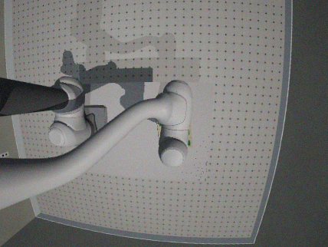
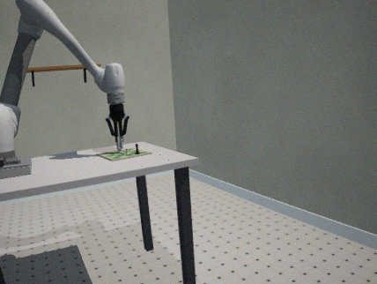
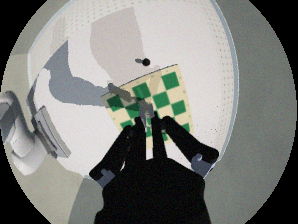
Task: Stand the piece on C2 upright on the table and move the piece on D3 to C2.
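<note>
A small green-and-cream chessboard (image 2: pixel 111 155) (image 3: pixel 174 90) lies on the white table (image 2: pixel 66 169). In the top view the arm hides almost all of the board; only a sliver of its edge (image 1: pixel 189 141) shows. My gripper (image 2: pixel 119 138) (image 3: pixel 147 109) points straight down over the board and is shut on a pale piece (image 2: pixel 119 146) (image 3: pixel 147 116), whose base is at or just above the board. A small black piece (image 2: pixel 136 149) (image 3: pixel 140 62) stands upright. In the wrist view it is on the bare table just beyond the board's far edge.
The robot's base (image 2: pixel 9 165) (image 1: pixel 70 128) sits on the table left of the board. The table's right edge (image 2: pixel 189 160) is a short way past the board. A wooden rail (image 2: pixel 57 68) hangs on the back wall.
</note>
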You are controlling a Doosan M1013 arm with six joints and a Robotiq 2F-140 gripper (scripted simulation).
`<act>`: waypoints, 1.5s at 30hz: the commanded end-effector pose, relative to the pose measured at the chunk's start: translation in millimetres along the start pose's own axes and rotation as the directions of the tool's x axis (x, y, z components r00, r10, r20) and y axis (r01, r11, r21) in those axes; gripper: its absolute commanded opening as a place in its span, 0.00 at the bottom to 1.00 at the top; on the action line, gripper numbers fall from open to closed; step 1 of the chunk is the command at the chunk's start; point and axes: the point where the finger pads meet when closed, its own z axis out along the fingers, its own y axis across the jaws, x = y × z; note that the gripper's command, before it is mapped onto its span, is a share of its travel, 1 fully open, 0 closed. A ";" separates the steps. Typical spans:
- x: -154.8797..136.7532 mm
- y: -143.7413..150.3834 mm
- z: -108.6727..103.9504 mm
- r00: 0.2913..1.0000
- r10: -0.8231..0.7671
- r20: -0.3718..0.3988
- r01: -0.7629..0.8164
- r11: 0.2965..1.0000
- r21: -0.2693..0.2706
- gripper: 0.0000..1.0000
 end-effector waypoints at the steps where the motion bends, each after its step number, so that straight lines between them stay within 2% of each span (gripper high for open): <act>1: 0.0 -0.1 0.0 1.000 0.000 0.000 0.000 1.000 0.000 0.00; 19: 0.0 -0.1 -3.2 1.000 0.000 0.000 0.000 1.000 0.000 0.00; 24: 0.0 -0.1 -25.1 1.000 0.000 0.000 0.000 1.000 0.000 0.00; 32: 0.0 -0.1 -83.0 1.000 0.000 0.000 0.000 1.000 0.000 0.00; 34: 0.0 -0.1 -83.0 1.000 0.000 0.000 0.000 1.000 0.000 0.00; 38: 0.0 -0.1 -98.2 1.000 0.000 0.000 0.000 1.000 0.000 0.00; 45: 0.0 -0.1 -100.0 1.000 0.000 0.000 0.000 1.000 0.000 0.00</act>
